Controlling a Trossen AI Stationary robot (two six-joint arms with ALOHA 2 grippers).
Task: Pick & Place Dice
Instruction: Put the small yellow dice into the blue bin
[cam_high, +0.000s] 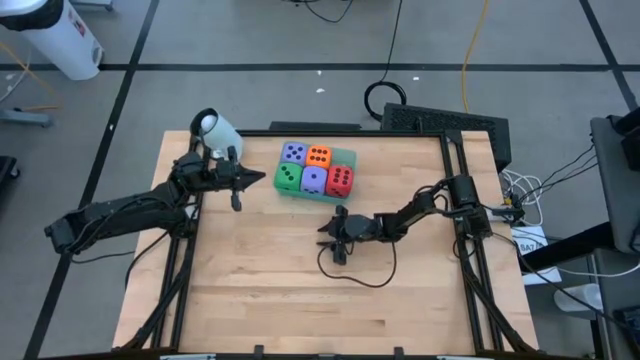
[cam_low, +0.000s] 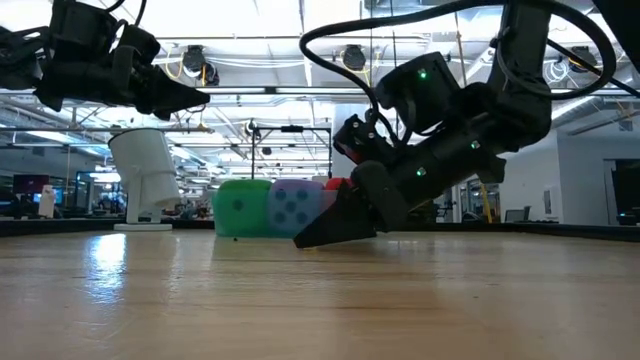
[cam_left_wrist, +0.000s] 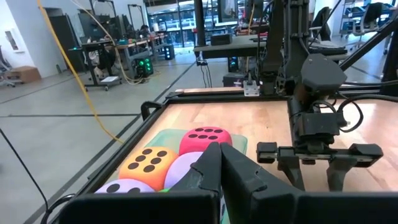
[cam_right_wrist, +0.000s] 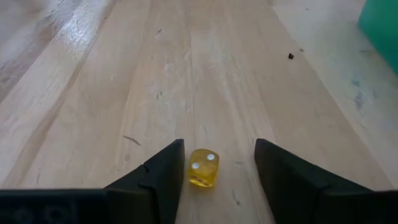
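Right gripper (cam_right_wrist: 216, 167): jaws apart, straddling small yellow die (cam_right_wrist: 203, 167) on table (cam_right_wrist: 186, 74) | die looks hard, light, slippery; pinch flat opposite faces | left gripper (cam_left_wrist: 219, 168): jaws together, raised by foam dice (cam_high: 314, 168).

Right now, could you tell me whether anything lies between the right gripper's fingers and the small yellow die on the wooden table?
Nothing visible does: the small translucent yellow die sits on bare wood between the right gripper's open fingers.

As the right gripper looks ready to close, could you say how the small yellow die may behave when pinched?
The yellow die looks hard and glossy, so it may slip. It sits nearer one finger of the right gripper, so it will probably slide on the smooth table first. Being tiny, it is likely light.
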